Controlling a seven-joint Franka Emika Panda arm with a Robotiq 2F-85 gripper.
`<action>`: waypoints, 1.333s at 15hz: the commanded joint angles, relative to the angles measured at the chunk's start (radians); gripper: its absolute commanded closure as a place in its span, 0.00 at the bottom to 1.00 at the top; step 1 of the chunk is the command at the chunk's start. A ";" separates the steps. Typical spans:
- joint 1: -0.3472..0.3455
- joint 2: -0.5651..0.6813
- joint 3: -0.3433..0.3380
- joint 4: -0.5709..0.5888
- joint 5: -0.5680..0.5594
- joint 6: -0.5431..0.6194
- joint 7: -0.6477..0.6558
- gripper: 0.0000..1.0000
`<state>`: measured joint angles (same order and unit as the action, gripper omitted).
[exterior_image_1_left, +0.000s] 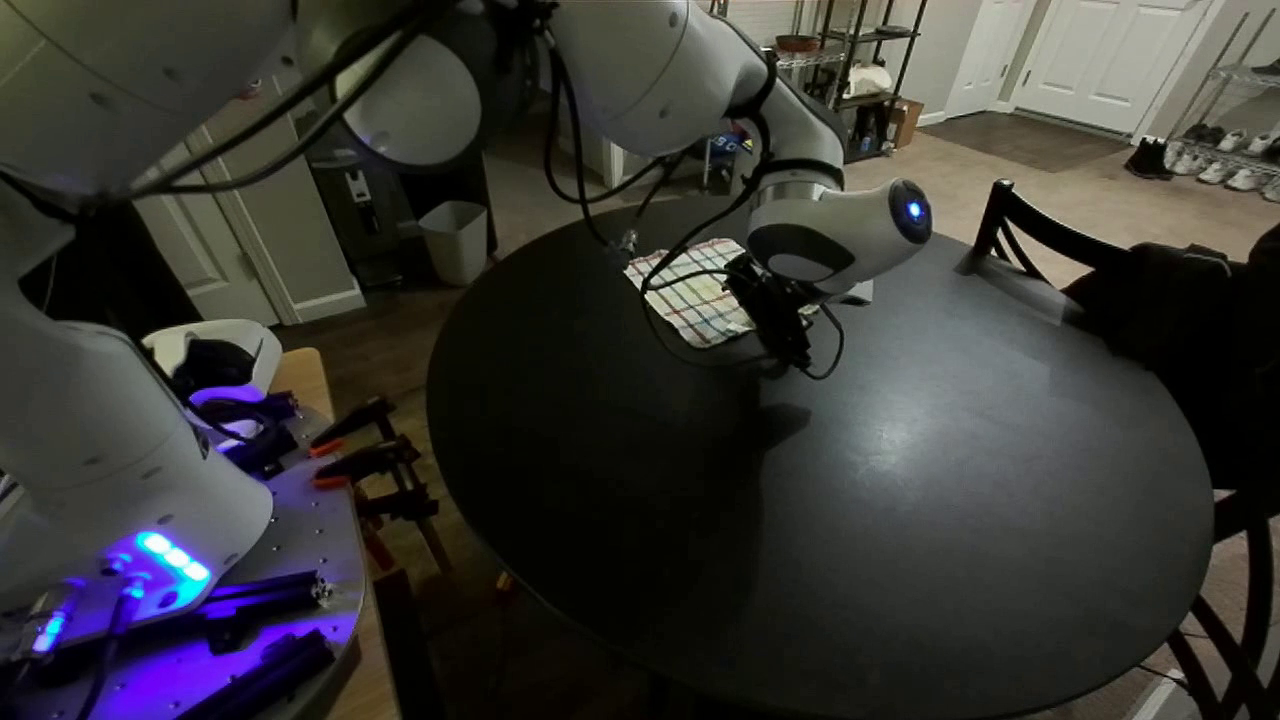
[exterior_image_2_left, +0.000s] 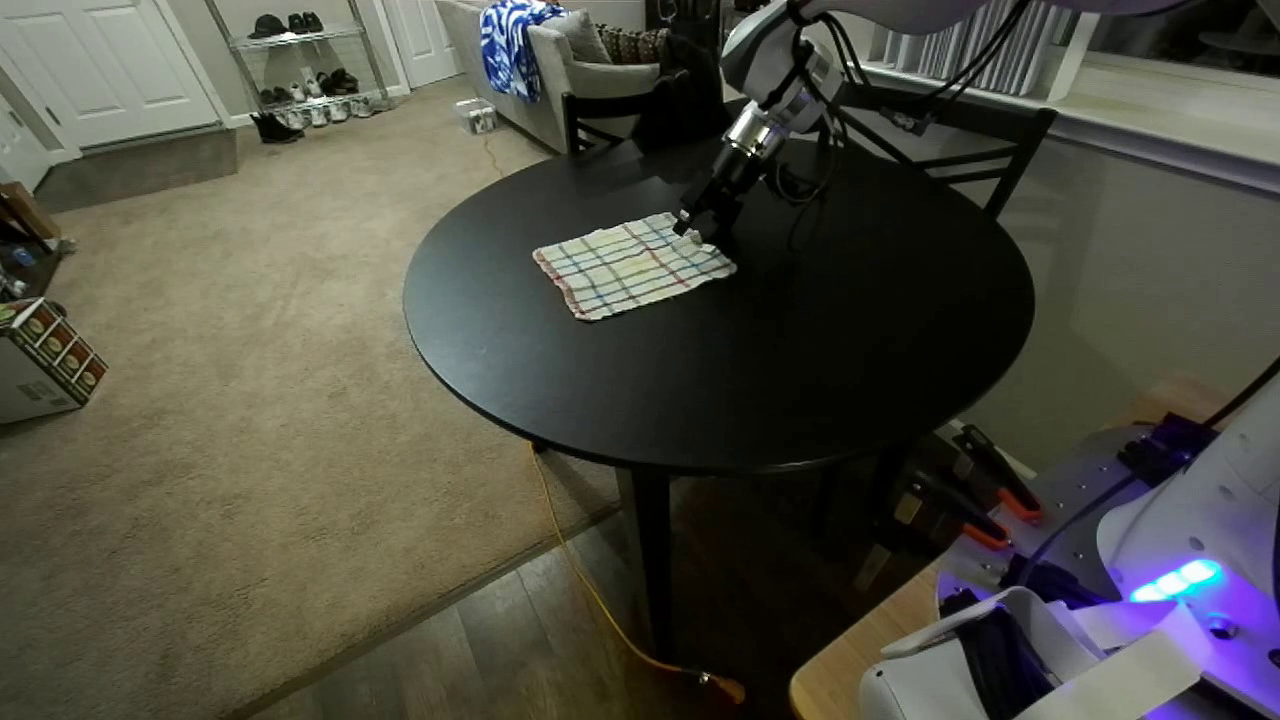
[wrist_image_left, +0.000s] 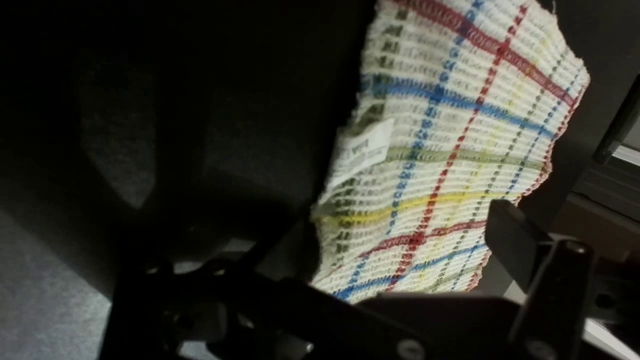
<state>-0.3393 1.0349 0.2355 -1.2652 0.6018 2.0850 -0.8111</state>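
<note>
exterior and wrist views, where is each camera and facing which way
In an exterior view: high near the robot base, looking down across the table; base and arm show.
In an exterior view: high, facing table and sofa; base, arm and gripper show.
Wrist view: at the arm's end, looking past open gripper fingers at the checked cloth.
Both exterior views share base, arm, table and cloth.

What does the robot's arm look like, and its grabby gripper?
The arm is pale grey and rounded, like fat tubes joined together, with black cables looping along it. A round blue light glows near its far end, and blue light bars shine on its base. The gripper is black, with angular fingers, beside a shiny silver band.
</note>
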 joint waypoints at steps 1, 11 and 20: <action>0.014 -0.004 -0.001 -0.013 0.002 0.012 0.000 0.00; 0.064 -0.035 -0.037 -0.044 -0.041 0.108 0.044 0.00; 0.078 -0.036 -0.035 -0.043 -0.105 0.087 0.126 0.00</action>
<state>-0.2676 1.0286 0.2029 -1.2660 0.5308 2.1625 -0.7274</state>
